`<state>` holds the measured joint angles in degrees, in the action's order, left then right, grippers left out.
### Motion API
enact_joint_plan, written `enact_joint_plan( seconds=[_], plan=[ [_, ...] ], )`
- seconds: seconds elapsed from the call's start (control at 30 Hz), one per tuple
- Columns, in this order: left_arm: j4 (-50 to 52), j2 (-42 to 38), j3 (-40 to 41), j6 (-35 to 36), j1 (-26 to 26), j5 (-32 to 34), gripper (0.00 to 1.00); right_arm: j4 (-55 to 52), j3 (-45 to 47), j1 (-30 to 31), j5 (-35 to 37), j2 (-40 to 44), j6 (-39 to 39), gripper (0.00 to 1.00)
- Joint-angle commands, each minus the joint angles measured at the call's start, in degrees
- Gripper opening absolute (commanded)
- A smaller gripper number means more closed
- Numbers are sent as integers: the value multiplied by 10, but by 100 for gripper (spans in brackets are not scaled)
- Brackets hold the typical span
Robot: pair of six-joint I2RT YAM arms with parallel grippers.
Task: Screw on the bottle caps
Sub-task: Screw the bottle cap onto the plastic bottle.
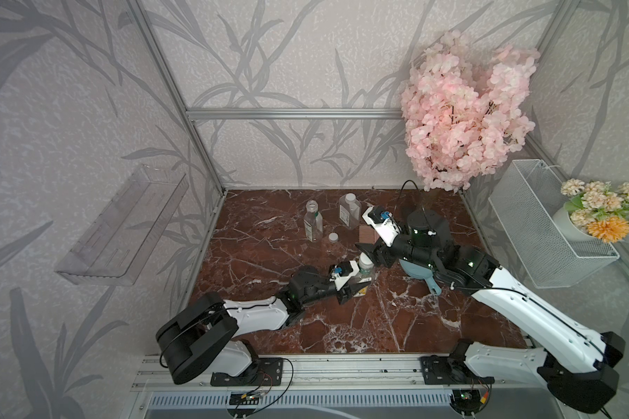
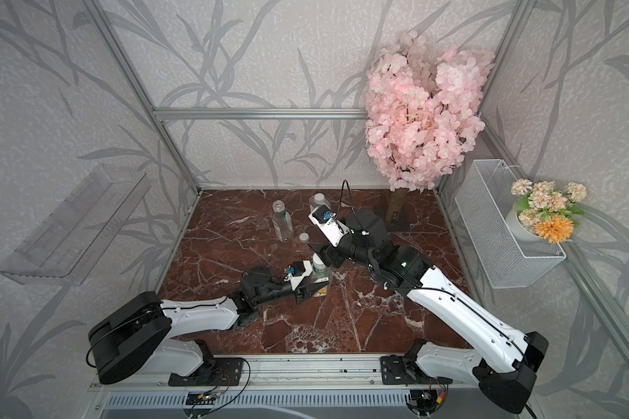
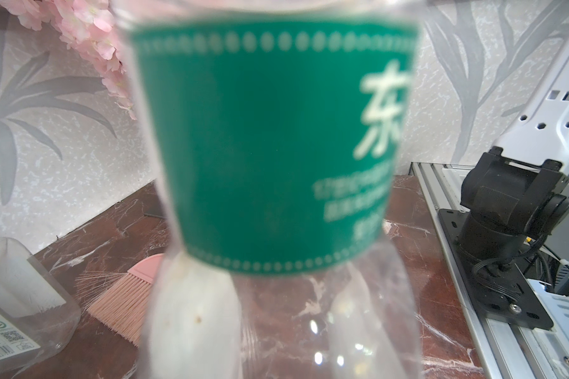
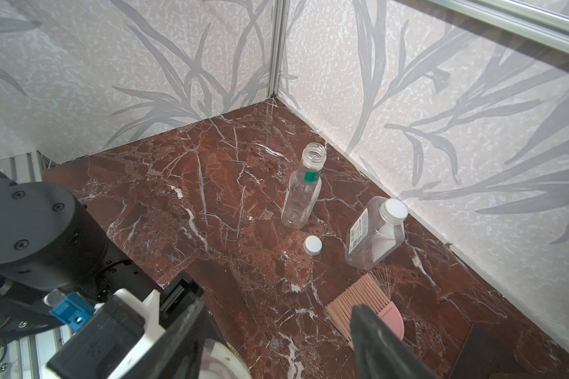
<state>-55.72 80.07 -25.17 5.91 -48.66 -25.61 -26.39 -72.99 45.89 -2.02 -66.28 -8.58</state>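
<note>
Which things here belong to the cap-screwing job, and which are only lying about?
Job: held bottle, open bottle, square capped bottle, loose cap.
Lying about: brush, dustpan, pink flowers, wire basket.

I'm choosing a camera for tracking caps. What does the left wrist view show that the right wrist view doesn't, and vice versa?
Left wrist only: the gripped bottle's green label, close and blurred. Right wrist only: the uncapped round bottle and a loose white cap beside it. Both: the capped square bottle and pink brush.
</note>
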Motion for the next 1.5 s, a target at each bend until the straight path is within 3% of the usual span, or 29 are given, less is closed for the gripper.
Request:
enact_joint_plan(
  seconds=[0.0, 1.0, 1.17, 1.27, 1.37, 1.47],
  plan=[
    [-8, -13, -15, 3, -2, -6, 20, 0, 9, -9, -2, 8, -4, 73],
    [-18, -8, -14, 0, -2, -2, 20, 66, 65, -60, -101, 50, 25, 72],
    [-14, -7, -14, 0, -2, -2, 20, 47, 35, -92, -194, 64, 10, 72],
    [-8, -11, -12, 2, -2, -3, 20, 8, 17, -128, -305, 76, -23, 72],
    [-6, -15, -9, 3, -2, -5, 20, -63, -10, -147, -407, 73, -81, 72],
    [-7, -18, -8, 5, -2, -7, 20, -137, -33, -147, -453, 55, -155, 73]
  ],
)
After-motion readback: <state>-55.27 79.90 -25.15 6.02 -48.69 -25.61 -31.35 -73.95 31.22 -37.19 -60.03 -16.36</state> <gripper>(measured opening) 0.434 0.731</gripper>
